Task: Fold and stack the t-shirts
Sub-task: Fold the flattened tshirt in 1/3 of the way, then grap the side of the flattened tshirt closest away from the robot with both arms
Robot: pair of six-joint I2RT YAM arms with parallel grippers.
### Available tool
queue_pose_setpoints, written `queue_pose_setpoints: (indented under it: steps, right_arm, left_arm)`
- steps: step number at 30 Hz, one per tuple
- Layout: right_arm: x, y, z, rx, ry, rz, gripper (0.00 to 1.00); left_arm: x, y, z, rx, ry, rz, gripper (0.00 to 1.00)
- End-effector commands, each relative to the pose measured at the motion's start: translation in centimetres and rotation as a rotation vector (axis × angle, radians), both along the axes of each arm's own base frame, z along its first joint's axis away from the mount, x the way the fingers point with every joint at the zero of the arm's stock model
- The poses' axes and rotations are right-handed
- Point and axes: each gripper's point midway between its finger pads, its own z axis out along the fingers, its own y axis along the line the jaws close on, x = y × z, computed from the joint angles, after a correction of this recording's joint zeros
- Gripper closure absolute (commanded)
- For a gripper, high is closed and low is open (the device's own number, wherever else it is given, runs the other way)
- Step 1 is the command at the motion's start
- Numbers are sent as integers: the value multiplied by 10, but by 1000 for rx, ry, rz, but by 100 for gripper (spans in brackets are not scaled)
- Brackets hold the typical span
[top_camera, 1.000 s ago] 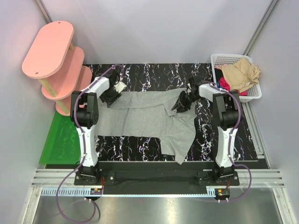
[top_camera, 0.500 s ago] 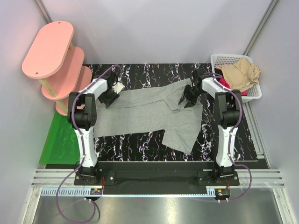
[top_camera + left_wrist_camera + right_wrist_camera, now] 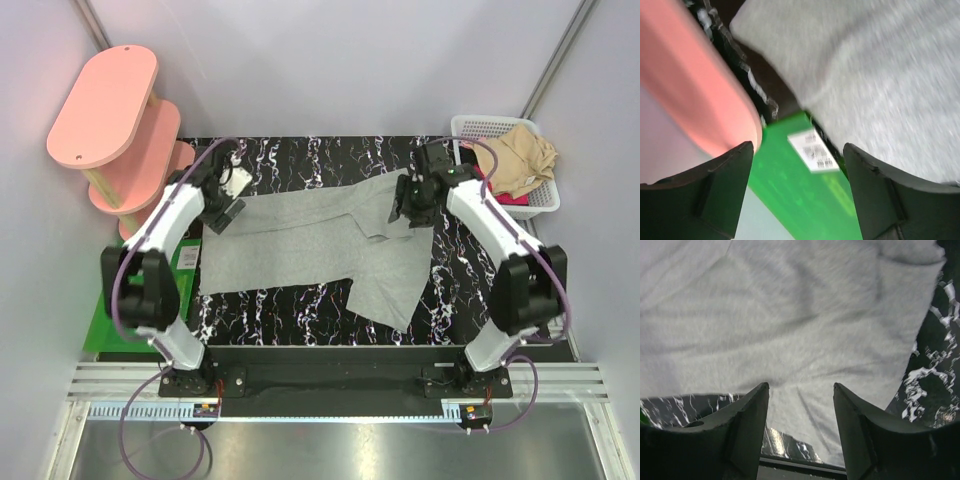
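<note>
Grey t-shirt [image 3: 300, 250] sprawled mid-frame on black marble bench [image 3: 300, 160], left tool [image 3: 222, 207] by its upper-left corner, right tool [image 3: 409, 208] upper right, both spread wide, gripping nothing

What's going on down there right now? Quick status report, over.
Left gripper open, right gripper open, both empty. Grey t-shirt spread out on table, no stack yet. Nothing on it; tan shirt waits in white basket.
</note>
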Motion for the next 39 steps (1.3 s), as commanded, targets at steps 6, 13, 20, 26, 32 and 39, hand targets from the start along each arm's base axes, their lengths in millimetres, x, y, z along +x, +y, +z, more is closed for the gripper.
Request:
queue_pose_setpoints:
  steps: [6,13,20,26,32,39]
  right_arm:
    - [-152,29,-62,-86,161,128,40]
    - [-199,22,-80,-134,161,106,42]
    - [-227,33,-87,-113,172,136,42]
    - [-249,36,-95,-129,177,142,42]
    - [-250,29,-111,-168,171,100,42]
    - [-242,31,-114,-178,150,77,42]
  left_arm:
    - [-142,-7,-45,-72,150,-82,30]
    - [-157,-9,-68,-95,141,-81,30]
    - [-152,-10,-74,-108,107,-39,29]
    - [-150,-8,-79,-107,107,-6,28]
    - [-151,-2,-94,-83,137,10,29]
    - [-143,-2,-108,-87,184,33,31]
